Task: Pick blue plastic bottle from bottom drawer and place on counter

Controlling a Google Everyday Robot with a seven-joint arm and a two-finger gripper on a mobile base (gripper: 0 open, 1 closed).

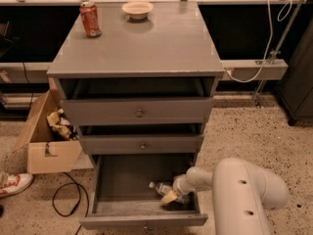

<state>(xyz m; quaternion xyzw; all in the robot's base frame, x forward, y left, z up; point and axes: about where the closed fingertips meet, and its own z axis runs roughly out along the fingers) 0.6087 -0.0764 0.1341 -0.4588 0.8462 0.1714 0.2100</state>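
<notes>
The blue plastic bottle [160, 187] lies on its side in the open bottom drawer [142, 221], near the right front corner. The pincer [171, 196] is right at it, reaching in from the right. Clamped or not, I cannot tell. Nothing lifted yet: the raise and the trip up to the counter surface [146, 43], where a soda can [90, 18] and bowl [137, 9] sit, all remain.
</notes>
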